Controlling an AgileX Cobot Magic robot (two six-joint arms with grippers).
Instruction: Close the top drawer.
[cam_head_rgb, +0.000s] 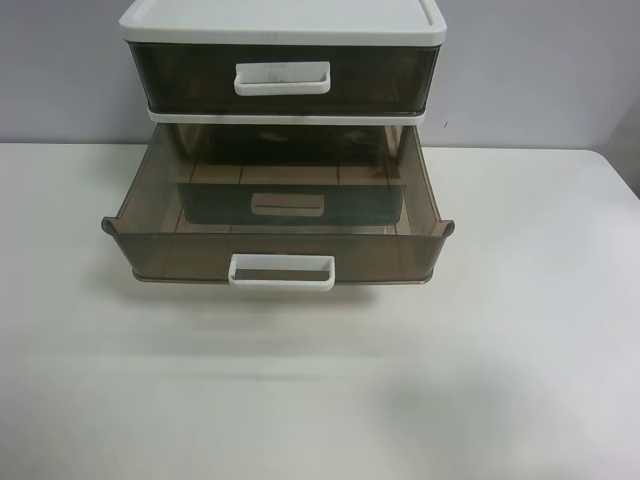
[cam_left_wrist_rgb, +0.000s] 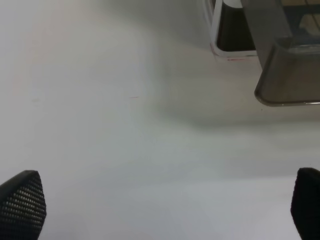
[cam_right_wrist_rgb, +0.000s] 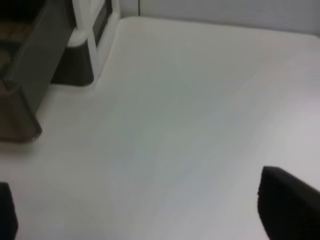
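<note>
The top drawer (cam_head_rgb: 285, 75) is smoky-brown with a scuffed white loop handle (cam_head_rgb: 282, 78). It sits pushed in, its front about level with the white cabinet top (cam_head_rgb: 280, 25). My left gripper (cam_left_wrist_rgb: 165, 212) is open and empty, well above the table, with the cabinet ahead and to one side. My right gripper (cam_right_wrist_rgb: 150, 212) is open and empty, also well above the table. Neither arm shows in the exterior high view. The top drawer does not show in either wrist view.
The matching drawer (cam_head_rgb: 275, 250) below, with a clean white handle (cam_head_rgb: 282, 272), is pulled far out over the white table (cam_head_rgb: 320, 390). Its corner shows in the right wrist view (cam_right_wrist_rgb: 20, 100) and left wrist view (cam_left_wrist_rgb: 290, 75). A lower drawer's handle (cam_head_rgb: 287, 204) shows through it.
</note>
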